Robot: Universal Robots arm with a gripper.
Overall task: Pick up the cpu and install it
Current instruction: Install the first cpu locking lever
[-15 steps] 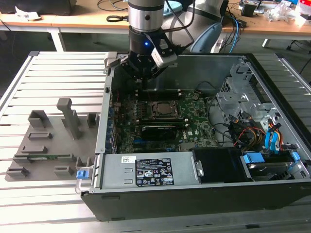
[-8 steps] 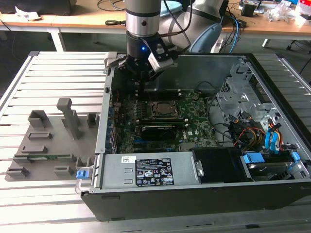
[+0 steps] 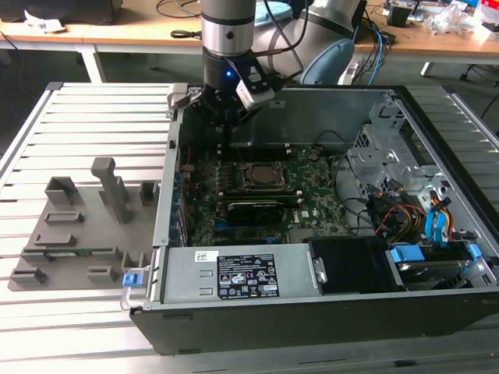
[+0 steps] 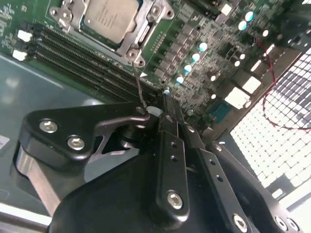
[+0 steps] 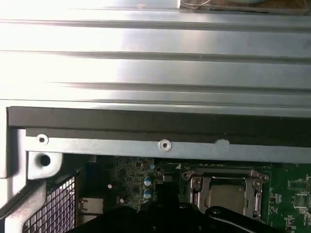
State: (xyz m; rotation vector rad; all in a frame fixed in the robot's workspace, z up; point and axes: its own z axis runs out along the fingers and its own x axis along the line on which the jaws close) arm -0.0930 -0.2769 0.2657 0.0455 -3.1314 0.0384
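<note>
The cpu [image 3: 263,174] lies flat in its socket in the middle of the motherboard [image 3: 312,204], with the metal socket frame lying around its silvery top. It also shows in both wrist views, as the cpu [image 4: 108,17] and the cpu [image 5: 227,198]. My gripper [image 3: 225,145] hangs inside the open computer case, over the board's rear corner on the exterior view's left, a short way from the socket. In the second wrist view the gripper [image 4: 166,98] has its fingers together. A thin metal latch lever [image 4: 138,85] runs from the socket corner up to the fingertips; whether it is gripped is unclear.
A long black graphics card [image 3: 261,209] lies just in front of the socket. Memory slots [image 4: 77,63] run beside it. Drive cage [image 3: 390,152] and cables [image 3: 405,214] fill the case's right side. A grey parts fixture [image 3: 78,226] sits on the slatted table at the left.
</note>
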